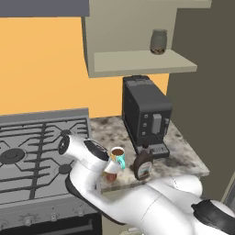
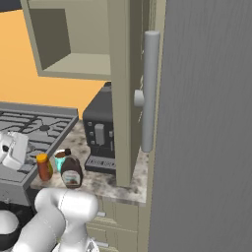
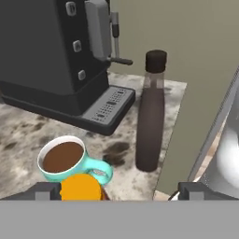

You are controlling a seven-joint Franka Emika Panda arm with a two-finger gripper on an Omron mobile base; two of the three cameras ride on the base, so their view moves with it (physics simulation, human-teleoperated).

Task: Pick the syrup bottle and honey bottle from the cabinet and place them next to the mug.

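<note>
Pincer (image 3: 114, 192) is wide open, hovering just over the honey bottle (image 3: 81, 187). Honey, mug (image 3: 65, 160) and syrup bottle (image 3: 150, 116) all sit close together on the worktop (image 3: 28, 135).

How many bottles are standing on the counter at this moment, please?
2. The tall brown syrup bottle stands in front of the coffee machine. The short orange honey bottle stands beside the teal mug, on the stove side. None seems hidden.

The coffee machine (image 1: 146, 114) crowds behind the mug (image 1: 118, 157) and syrup bottle (image 1: 143, 165); counter (image 1: 183, 153) right of them lies open.
</note>
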